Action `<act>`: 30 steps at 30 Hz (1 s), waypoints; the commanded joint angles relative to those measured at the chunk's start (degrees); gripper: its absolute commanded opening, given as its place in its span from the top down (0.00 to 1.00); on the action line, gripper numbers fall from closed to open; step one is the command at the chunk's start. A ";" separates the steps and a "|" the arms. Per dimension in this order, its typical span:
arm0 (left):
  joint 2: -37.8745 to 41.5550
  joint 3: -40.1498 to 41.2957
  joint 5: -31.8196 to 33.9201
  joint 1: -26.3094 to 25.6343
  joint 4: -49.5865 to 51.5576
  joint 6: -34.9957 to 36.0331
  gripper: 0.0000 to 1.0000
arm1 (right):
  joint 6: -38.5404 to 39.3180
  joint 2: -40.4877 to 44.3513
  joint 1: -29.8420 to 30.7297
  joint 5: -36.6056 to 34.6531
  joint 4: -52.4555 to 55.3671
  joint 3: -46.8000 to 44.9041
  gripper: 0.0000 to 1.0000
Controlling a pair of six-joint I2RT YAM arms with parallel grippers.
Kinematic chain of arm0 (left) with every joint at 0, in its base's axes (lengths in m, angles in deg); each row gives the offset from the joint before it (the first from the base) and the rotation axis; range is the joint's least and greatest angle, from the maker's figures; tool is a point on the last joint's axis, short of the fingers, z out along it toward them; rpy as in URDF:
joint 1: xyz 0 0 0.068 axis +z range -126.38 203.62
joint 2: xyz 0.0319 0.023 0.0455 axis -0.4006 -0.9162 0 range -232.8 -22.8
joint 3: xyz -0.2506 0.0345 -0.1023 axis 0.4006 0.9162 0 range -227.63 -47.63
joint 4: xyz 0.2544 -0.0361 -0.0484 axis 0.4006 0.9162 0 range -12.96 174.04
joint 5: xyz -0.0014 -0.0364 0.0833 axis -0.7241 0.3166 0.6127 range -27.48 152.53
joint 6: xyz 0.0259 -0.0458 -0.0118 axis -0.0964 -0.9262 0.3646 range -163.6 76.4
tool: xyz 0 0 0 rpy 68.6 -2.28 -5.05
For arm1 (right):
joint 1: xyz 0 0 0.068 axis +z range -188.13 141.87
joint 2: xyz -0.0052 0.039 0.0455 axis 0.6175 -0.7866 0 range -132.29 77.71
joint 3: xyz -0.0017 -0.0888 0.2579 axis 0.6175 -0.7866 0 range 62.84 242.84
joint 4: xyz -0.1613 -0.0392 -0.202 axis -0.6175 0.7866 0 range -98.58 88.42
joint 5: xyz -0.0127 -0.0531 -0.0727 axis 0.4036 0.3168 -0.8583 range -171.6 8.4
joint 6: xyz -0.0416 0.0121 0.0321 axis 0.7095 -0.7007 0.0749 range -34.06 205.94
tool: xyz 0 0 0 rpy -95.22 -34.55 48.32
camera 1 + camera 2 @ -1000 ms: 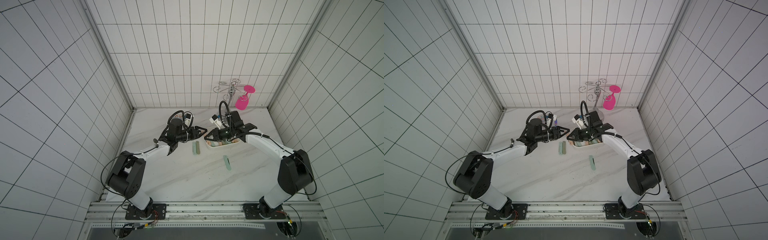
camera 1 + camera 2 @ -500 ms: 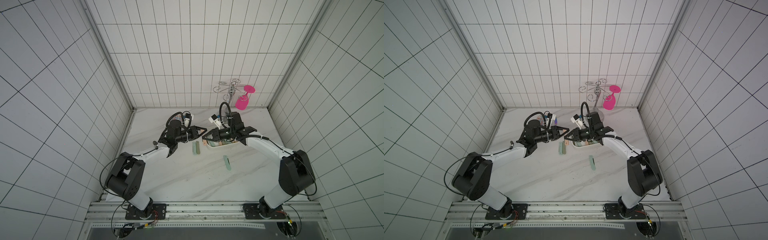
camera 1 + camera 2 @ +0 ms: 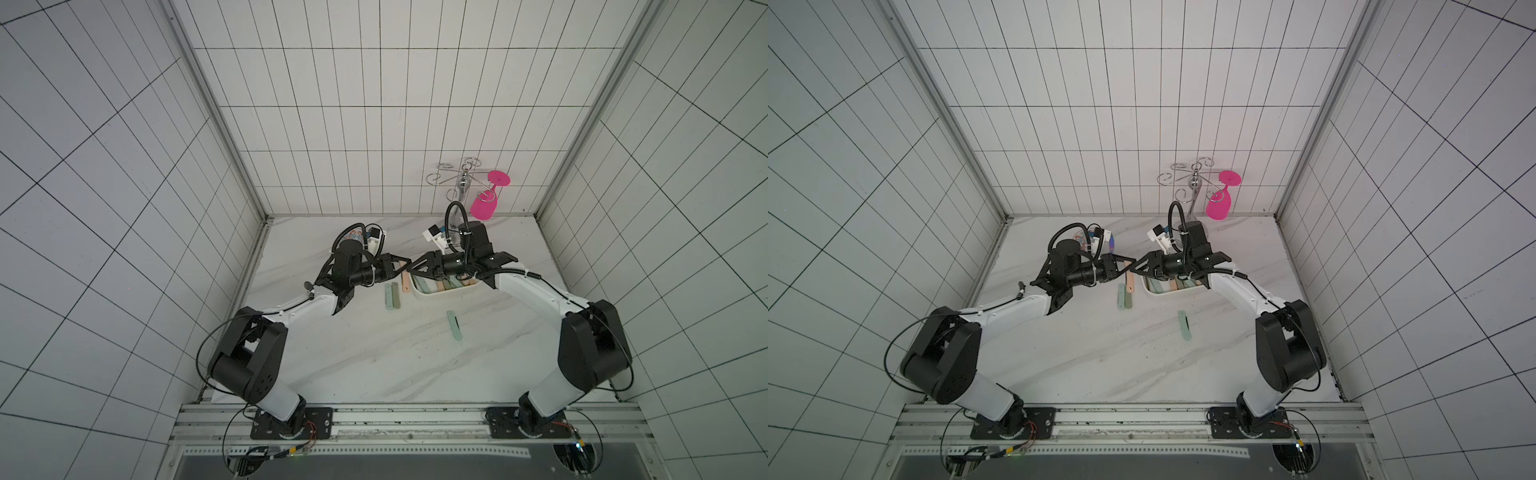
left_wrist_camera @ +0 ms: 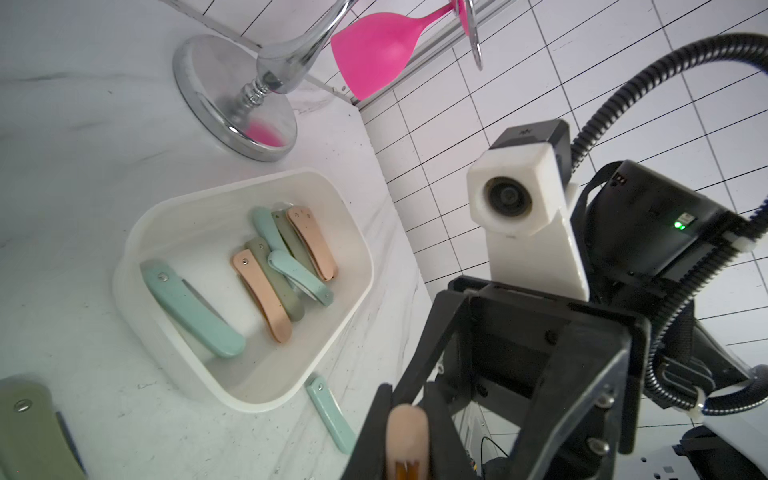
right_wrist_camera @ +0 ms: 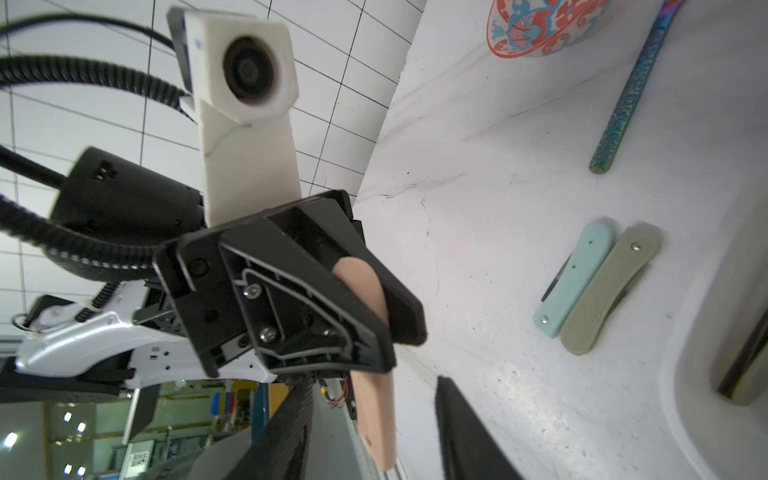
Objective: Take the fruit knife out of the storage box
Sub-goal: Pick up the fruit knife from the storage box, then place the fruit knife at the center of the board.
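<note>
We are working on a white marbled worktop [image 3: 374, 365] inside a white-tiled booth. Nearest the front edge, one mint folding knife [image 3: 454, 328] is lying alone. Further in, a mint-and-olive pair [image 3: 390, 296] is lying side by side. Just beyond them, in the air beside the storage box [image 4: 266, 390], we are clamping the peach fruit knife [image 5: 372, 411] in the left tool [image 3: 399, 264], while the right tool [image 3: 417, 268] is standing open around its free end. Several folded knives [image 4: 262, 286] are lying in the box toward the back edge. We are judging them light, stiff and smooth, so we are favouring a grip across the flat sides at mid-handle, not the rounded, slippery ends.
</note>
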 commanded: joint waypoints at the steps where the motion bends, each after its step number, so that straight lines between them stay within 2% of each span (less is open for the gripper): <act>1: 1.19 -3.00 1.68 1.72 8.68 5.89 1.00 | 1.43 2.54 -1.93 -1.43 2.29 -0.48 0.40; 4: 0.09 -5.14 2.75 3.78 15.91 9.29 1.00 | 5.01 3.15 -3.41 -3.79 7.81 0.55 0.36; 7: -1.30 -6.29 5.26 5.35 21.91 12.91 1.00 | 9.02 3.08 -4.08 -7.45 13.79 2.13 0.24; 9: -2.70 -7.20 7.53 5.66 25.86 15.82 1.00 | 11.85 2.71 -4.29 -10.38 18.11 3.71 0.21; 10: -3.39 -7.40 8.42 5.67 27.00 16.55 1.00 | 12.75 2.64 -4.26 -11.72 19.68 4.15 0.13; 11: -4.25 -7.36 9.23 5.67 27.61 17.14 1.00 | 13.62 2.47 -4.31 -13.03 20.98 4.68 0.12; 20: -10.32 -7.19 15.82 5.67 27.90 19.77 1.00 | 15.40 1.59 -4.31 -16.75 23.69 5.56 0.10; 30: -15.51 -8.20 18.60 5.67 27.03 20.70 1.00 | 15.79 0.05 -4.29 -16.57 24.22 6.75 0.10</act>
